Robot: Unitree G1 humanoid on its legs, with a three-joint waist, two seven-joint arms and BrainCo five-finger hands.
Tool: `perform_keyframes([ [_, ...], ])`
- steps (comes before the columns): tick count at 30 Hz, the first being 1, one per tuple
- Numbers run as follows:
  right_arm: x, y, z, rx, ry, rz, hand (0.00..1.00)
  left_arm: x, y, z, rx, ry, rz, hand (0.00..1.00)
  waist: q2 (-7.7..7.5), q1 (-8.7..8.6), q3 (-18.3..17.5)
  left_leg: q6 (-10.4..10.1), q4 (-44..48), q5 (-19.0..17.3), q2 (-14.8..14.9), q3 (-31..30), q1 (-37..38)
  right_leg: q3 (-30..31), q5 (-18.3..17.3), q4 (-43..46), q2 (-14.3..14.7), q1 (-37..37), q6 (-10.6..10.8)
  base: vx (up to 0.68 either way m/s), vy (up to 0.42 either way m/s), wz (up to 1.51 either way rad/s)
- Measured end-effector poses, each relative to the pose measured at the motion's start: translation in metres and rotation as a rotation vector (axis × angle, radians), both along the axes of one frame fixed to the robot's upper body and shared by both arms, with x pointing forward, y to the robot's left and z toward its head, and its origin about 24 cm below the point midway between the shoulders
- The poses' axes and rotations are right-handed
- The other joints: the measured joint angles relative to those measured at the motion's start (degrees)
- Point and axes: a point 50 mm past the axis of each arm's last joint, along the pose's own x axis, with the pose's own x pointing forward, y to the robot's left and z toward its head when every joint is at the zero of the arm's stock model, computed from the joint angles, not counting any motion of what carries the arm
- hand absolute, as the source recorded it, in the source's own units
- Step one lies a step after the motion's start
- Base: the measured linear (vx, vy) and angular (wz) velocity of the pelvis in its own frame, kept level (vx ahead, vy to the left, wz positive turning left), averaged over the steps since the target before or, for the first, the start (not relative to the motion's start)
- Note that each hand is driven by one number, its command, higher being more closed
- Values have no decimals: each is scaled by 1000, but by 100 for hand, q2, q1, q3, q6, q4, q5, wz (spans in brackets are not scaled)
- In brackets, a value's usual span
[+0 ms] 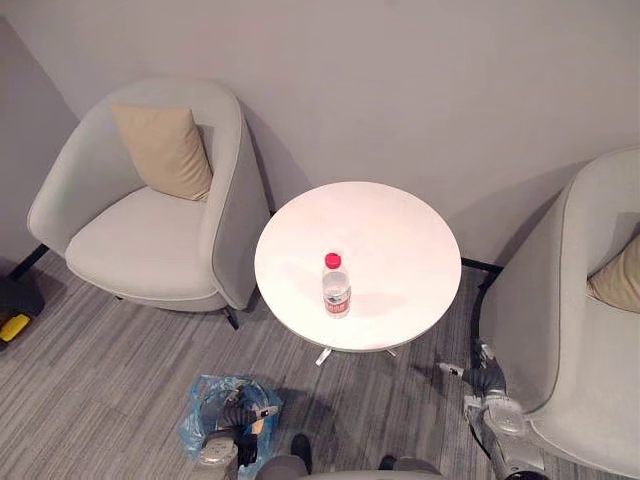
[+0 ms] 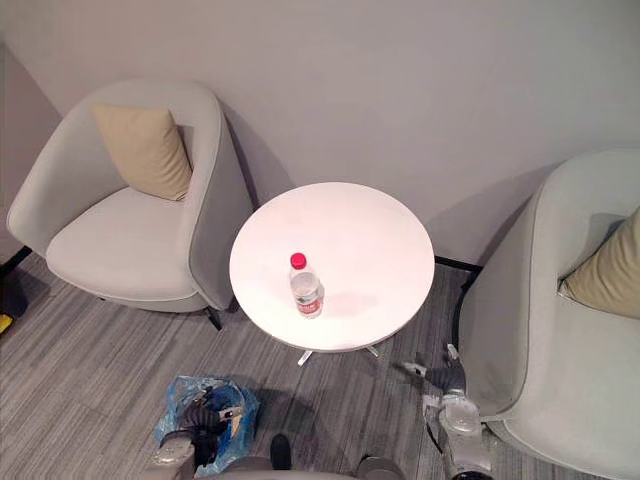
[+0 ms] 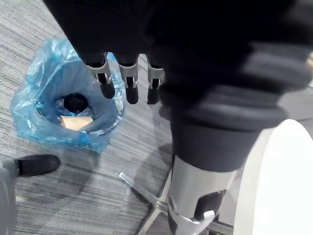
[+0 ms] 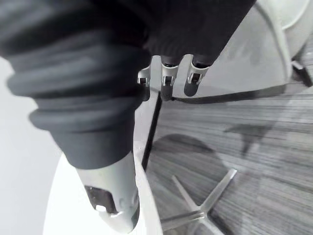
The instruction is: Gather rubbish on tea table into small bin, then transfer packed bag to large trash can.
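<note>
Now, bottle upright on tea table

1 bottle, 1 round table, 2 armchairs, 2 cushions, 1 small bin lined blue.

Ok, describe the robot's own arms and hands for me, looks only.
The left hand and right hand match. Each has a dark ribbed cover over the wrist and back of the hand, a row of silver fingers with dark tips, and a smooth silver thumb set apart. The arms behind them are silver-grey.
</note>
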Motion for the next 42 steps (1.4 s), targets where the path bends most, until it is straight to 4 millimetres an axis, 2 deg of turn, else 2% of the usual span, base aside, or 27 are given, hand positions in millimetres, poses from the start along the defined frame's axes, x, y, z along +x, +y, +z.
perform_keyframes([
  [7,17,2,28,-45,-137,56,0,-14,2,-4,7,32,4,0,11,12,-145,-2,-2,3,-4,-107,12,-74,9,-84,19,90,-3,12,-10,7],
  [11,31,14,45,-71,-210,176,0,-17,1,-5,5,39,4,0,4,14,-156,-1,-2,3,0,-147,38,-97,19,-99,34,147,-5,6,-8,2],
  [17,48,38,53,-79,-244,309,0,-22,2,-6,4,48,5,0,-4,78,-160,-2,-13,3,-2,-189,37,-140,19,-148,32,167,-5,-3,-1,2],
  [20,52,43,56,-83,-252,354,0,-22,2,-6,4,47,4,0,-4,136,-160,-5,-17,6,-12,-277,14,-219,19,-195,34,199,-4,4,-8,12],
  [28,69,69,68,-116,-292,524,0,-35,2,-9,7,77,4,0,0,160,-160,-11,-122,30,-44,-426,-93,-357,21,-340,45,194,0,37,-11,10],
  [33,78,86,75,-125,-317,606,0,-33,1,-8,3,64,-1,0,7,312,-155,-11,-125,30,-53,-478,-151,-367,22,-404,51,180,0,15,-4,1],
  [36,86,90,80,-131,-334,617,0,-34,0,-8,-5,62,-6,0,9,331,-149,-10,-125,31,-52,-485,-264,-374,32,-397,53,100,-4,-3,-2,2],
  [42,90,94,74,-141,-296,640,0,-33,0,-8,-6,59,-6,0,9,458,-128,-10,-126,32,-64,-521,-329,-416,35,-404,43,27,0,-12,-2,3],
])
